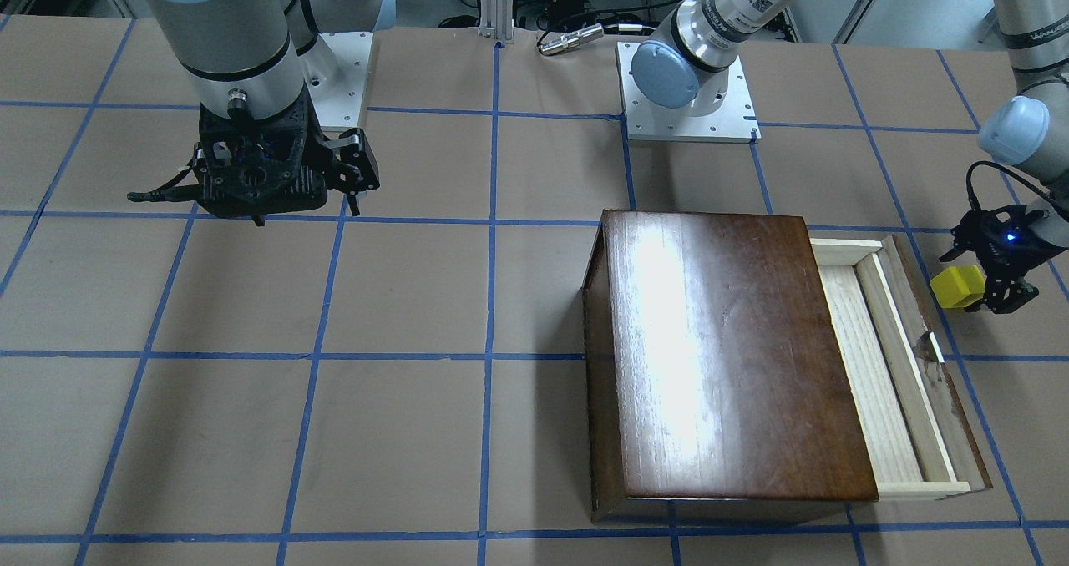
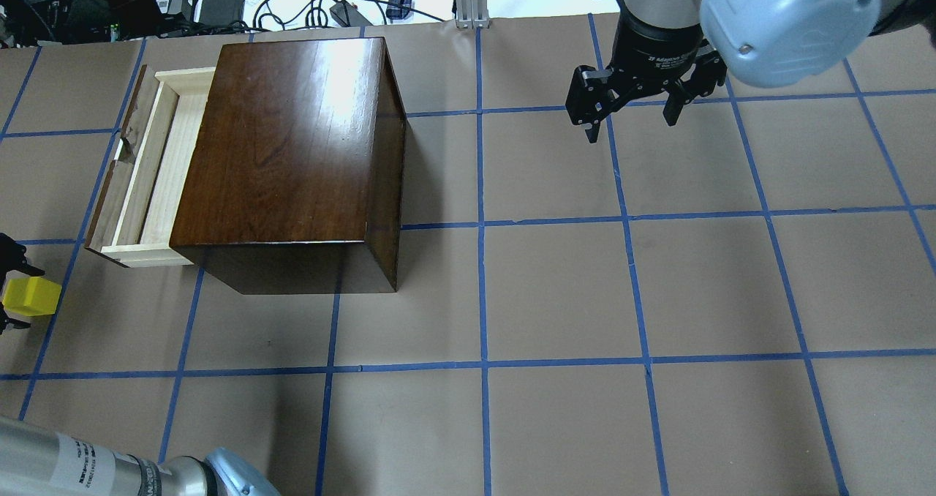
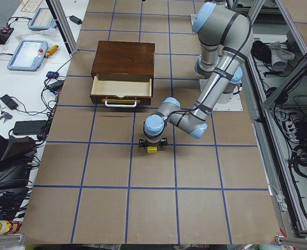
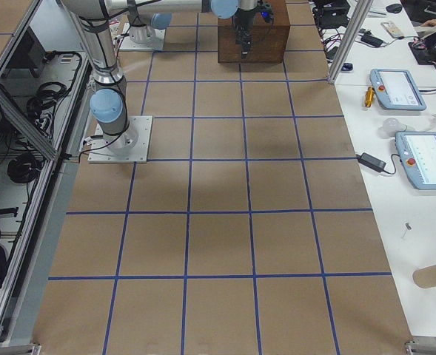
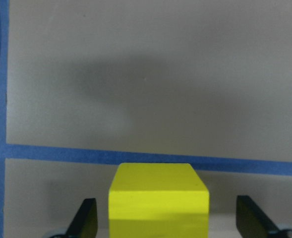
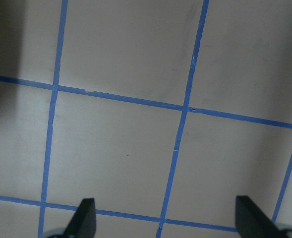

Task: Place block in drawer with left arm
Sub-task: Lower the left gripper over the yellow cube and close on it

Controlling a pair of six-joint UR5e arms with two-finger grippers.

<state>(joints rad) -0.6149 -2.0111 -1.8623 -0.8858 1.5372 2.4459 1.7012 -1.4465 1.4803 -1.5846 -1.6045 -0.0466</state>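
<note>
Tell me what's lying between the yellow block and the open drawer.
Nothing but bare table paper crossed by one blue tape line. The overhead exterior view shows this stretch between the block and the drawer.

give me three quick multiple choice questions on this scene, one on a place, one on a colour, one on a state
1. Where is the block? A inside the drawer B on the cabinet top C between the left gripper's fingers
2. What colour is the block? A yellow B red C green
3. How is the drawer? A shut B pulled open C lifted out

Answers: 1 C, the left wrist view shows it between the fingers, a gap on each side. 2 A, it is bright yellow. 3 B, its pale tray sticks out of the cabinet.
</note>
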